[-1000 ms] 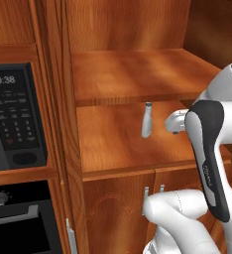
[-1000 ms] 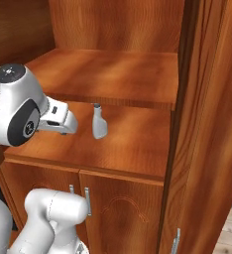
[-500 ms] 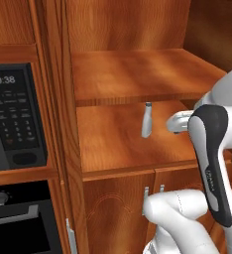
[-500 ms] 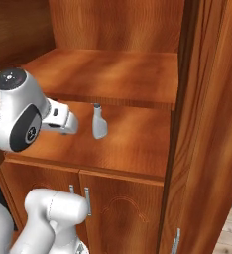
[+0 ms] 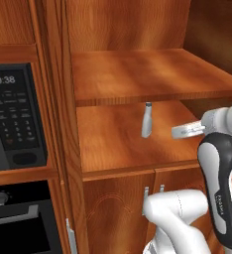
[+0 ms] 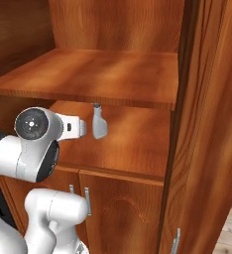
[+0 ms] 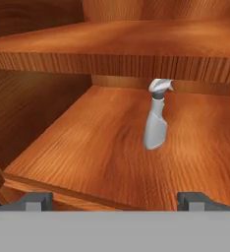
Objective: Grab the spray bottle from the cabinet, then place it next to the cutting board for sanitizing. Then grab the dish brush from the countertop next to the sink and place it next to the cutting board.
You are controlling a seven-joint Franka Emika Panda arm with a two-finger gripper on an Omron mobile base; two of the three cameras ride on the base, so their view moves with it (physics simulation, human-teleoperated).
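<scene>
On the cabinet (image 5: 138,144) shelf, your open hand (image 7: 116,199) faces the upright spray bottle (image 7: 156,123) (well ahead): centre it, advance level, grip its body.

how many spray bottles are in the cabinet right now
1. The spray bottle stands upright on the lower open shelf of the cabinet, ahead of the open gripper. The upper shelf's back corners are partly hidden.
</scene>
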